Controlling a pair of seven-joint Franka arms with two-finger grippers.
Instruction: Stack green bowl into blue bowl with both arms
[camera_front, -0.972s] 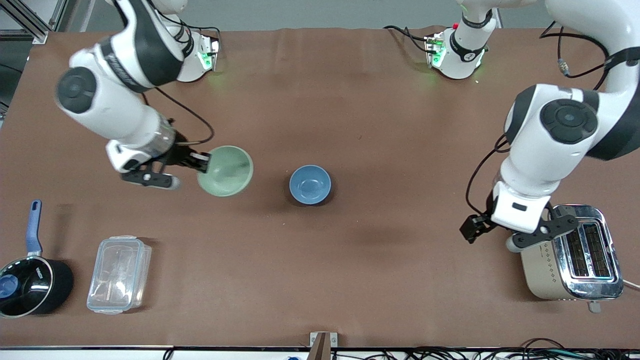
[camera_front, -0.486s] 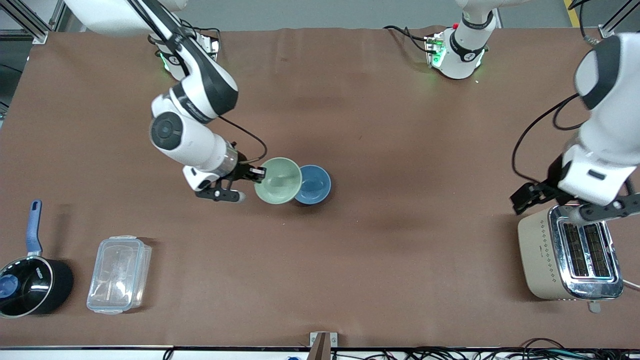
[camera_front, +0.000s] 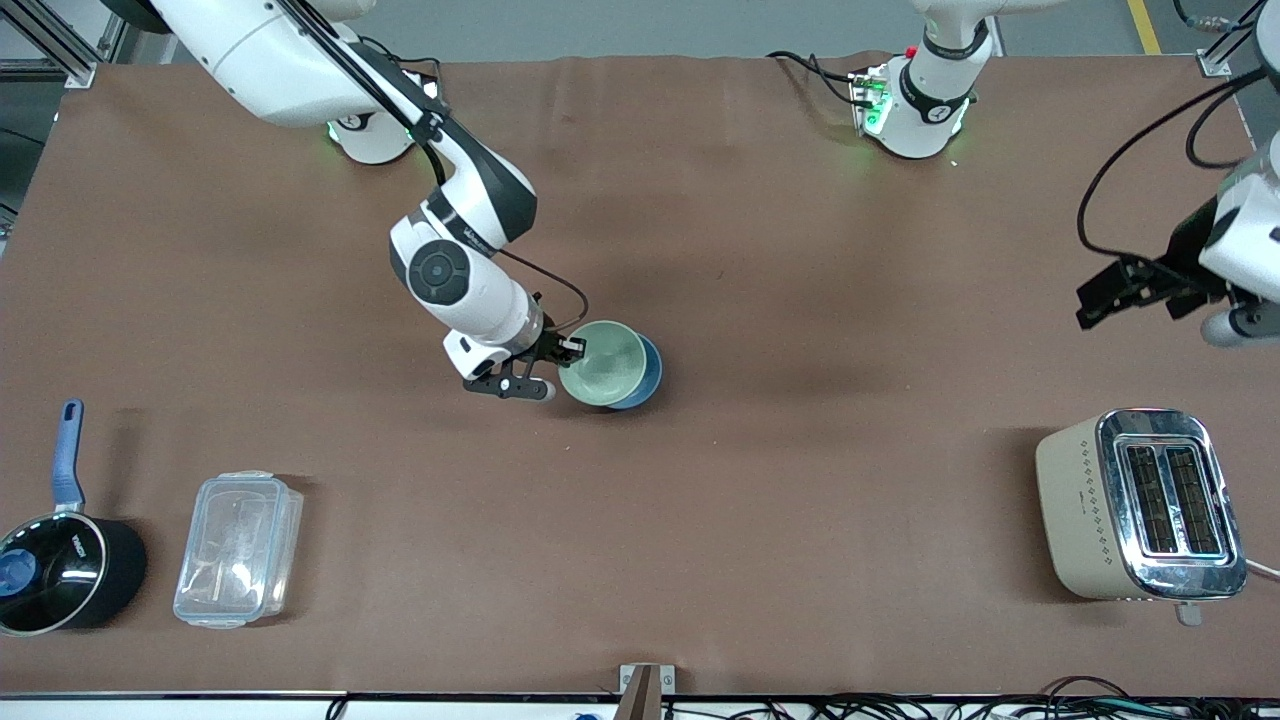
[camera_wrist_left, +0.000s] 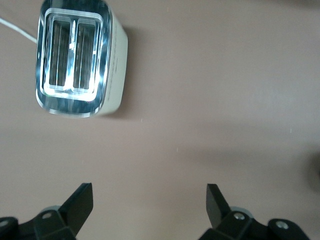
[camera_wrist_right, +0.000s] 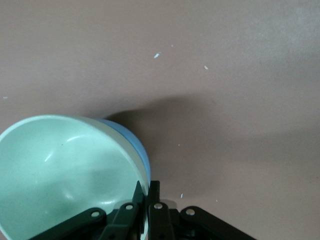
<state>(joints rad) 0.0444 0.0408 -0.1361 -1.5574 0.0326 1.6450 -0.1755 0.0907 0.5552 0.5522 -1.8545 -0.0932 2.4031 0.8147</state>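
My right gripper (camera_front: 572, 349) pinches the rim of the green bowl (camera_front: 603, 363), which sits over the blue bowl (camera_front: 646, 372) at mid-tabletop (camera_front: 750, 500). My left gripper (camera_front: 1098, 297) hangs spread over the tabletop at the left arm's end, with the toaster (camera_front: 1140, 505) nearer the front camera. At the right arm's end, a saucepan (camera_front: 65, 565) lies beside a lidded container (camera_front: 238, 549).

Mid-table: I see the right gripper (camera_front: 572, 348) clamped on the green bowl (camera_front: 603, 364), covering most of the blue bowl (camera_front: 650, 377); approach from the right arm's end blocked. Left arm's end: I see the toaster (camera_front: 1140, 505) standing near the front edge, left gripper (camera_wrist_left: 150, 202) wide apart over bare table (camera_front: 830, 280).
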